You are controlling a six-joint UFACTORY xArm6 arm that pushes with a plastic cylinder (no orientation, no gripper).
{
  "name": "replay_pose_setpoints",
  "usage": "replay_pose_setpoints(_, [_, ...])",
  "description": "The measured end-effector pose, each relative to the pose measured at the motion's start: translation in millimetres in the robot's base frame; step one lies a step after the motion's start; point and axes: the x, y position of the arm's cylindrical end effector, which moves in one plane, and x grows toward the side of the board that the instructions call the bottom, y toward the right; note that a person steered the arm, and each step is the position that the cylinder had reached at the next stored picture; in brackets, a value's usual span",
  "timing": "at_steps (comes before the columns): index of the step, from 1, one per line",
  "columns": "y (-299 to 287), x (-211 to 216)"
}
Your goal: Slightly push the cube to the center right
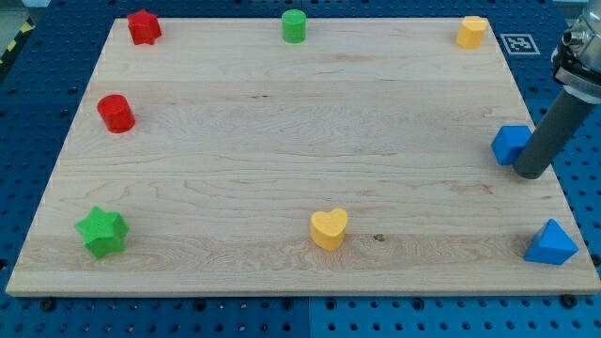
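A blue cube (510, 144) sits near the right edge of the wooden board (300, 160), about mid-height. My tip (529, 173) is at the end of a dark rod that comes down from the view's upper right. The tip stands just right of and slightly below the cube, touching or almost touching its right side.
A blue triangular block (550, 244) lies at the bottom right. A yellow heart (329, 228) is at bottom centre, a green star (102, 232) at bottom left. A red cylinder (116, 114), a red star (144, 27), a green cylinder (294, 25) and a yellow block (471, 31) lie along the left side and top.
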Motion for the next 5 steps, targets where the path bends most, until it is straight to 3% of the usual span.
replay_pose_setpoints(2, [0, -26])
replay_pose_setpoints(4, [-12, -15])
replay_pose_setpoints(5, [-76, -2])
